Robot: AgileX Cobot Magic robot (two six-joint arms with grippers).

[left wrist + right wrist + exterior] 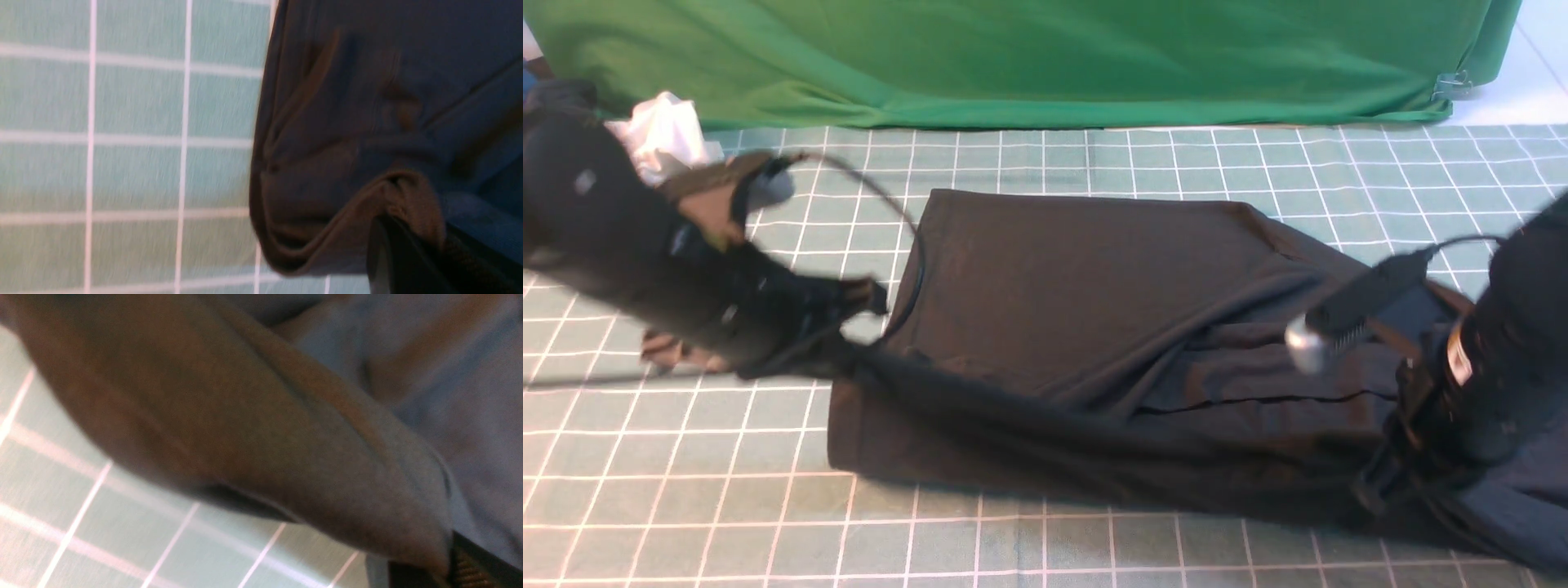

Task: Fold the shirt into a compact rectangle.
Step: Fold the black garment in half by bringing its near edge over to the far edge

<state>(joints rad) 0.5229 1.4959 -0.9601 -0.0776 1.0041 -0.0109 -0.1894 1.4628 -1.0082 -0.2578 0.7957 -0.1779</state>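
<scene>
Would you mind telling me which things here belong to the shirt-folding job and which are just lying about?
In the job:
black shirt, spread on the grid mat
left gripper and right gripper, each pinching the shirt's near edge

Lying about:
white cloth, crumpled at the far left
green backdrop
metal clip at the backdrop's right end

The shirt (1078,286) is matt soft-knit cloth, the mat (686,506) matt, finely textured

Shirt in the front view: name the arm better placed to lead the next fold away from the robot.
Probably left. The left gripper pinches the shirt at a raised, taut corner; the right gripper grips low amid bunched fabric.
</scene>
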